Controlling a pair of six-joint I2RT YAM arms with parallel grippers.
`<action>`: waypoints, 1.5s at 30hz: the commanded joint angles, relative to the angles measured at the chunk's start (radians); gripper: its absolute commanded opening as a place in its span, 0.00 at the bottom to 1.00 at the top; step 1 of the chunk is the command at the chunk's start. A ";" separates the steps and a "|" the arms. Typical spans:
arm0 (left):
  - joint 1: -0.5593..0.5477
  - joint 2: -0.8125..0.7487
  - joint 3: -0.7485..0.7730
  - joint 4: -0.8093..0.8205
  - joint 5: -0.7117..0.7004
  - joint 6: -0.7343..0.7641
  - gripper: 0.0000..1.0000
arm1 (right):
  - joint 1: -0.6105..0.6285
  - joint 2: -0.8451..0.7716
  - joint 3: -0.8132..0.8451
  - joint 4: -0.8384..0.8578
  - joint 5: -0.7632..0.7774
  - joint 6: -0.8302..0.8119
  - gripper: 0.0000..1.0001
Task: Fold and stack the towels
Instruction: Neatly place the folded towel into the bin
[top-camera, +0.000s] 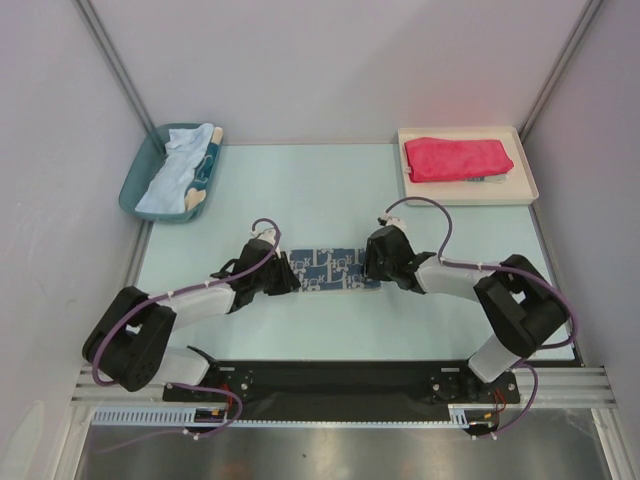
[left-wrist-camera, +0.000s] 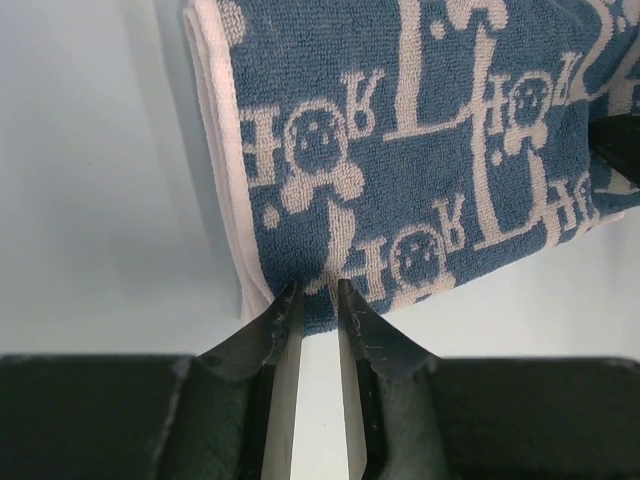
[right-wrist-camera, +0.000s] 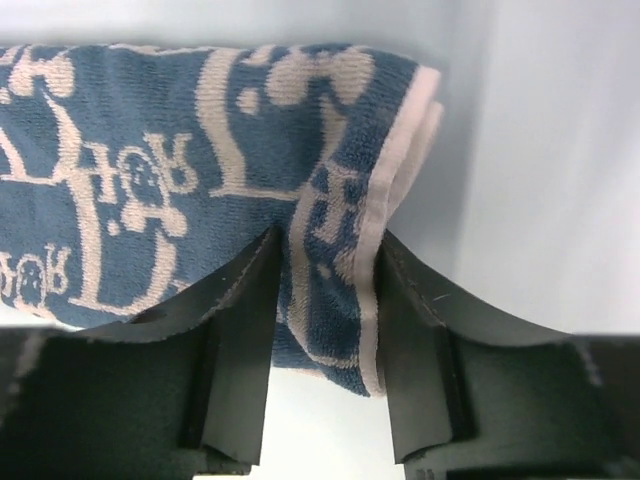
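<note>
Blue-and-white towel lies stretched on the bench, left fingers pinching one end, right fingers clamped round the other.

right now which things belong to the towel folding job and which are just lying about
Job: blue-and-white towel, pinched by left gripper and right gripper; red-pink towel on the white tray; pale blue towel in the teal bin.
Lying about: nothing.
</note>
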 joint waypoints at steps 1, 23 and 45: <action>-0.010 -0.029 0.012 0.011 0.011 -0.011 0.25 | 0.038 0.066 0.028 -0.092 0.060 0.032 0.37; 0.048 -0.404 0.330 -0.466 0.040 0.133 0.25 | 0.022 0.319 0.653 -0.436 0.637 -0.424 0.00; 0.074 -0.369 0.385 -0.597 0.049 0.296 0.27 | -0.313 0.972 1.635 -0.310 0.758 -1.052 0.00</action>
